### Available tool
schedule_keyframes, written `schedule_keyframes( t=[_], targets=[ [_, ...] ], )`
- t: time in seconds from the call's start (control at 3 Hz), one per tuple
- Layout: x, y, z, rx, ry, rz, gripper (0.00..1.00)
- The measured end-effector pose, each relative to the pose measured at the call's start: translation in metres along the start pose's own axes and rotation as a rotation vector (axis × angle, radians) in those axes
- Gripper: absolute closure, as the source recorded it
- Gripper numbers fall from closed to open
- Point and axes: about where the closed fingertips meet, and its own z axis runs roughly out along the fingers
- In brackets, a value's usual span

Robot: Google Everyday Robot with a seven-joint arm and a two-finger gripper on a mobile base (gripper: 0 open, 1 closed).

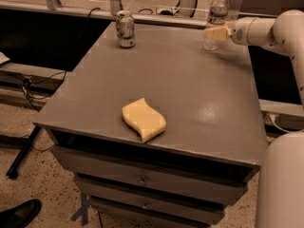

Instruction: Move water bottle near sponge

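Note:
The water bottle (217, 9), clear with a white cap and a red-and-white label band, stands upright at the far right corner of the grey table (190, 89). My gripper (214, 33) reaches in from the right on a white arm (266, 30) and sits at the bottle's mid-height, overlapping its body. The pale-yellow wavy sponge (144, 119) lies flat near the table's front edge, left of centre, well apart from the bottle.
A green-and-white soda can (125, 29) stands at the far left corner of the table. Drawers (142, 179) sit below the tabletop. A rail with cables runs behind the table. The robot's white body (282, 184) is at the lower right.

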Motion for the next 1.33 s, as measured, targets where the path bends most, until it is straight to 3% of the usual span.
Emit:
schedule_keyframes(
  t=[0.33,0.67,1.0,1.33],
  targets=[
    [-0.013,0.012,-0.005,-0.048,-0.029,-0.009,0.62],
    [-0.028,0.04,-0.033,-0.135,-0.061,-0.043,0.84],
    [-0.028,0.048,-0.032,-0.153,-0.065,-0.051,1.0],
    [-0.028,0.048,-0.032,-0.153,-0.065,-0.051,1.0]
  ],
)
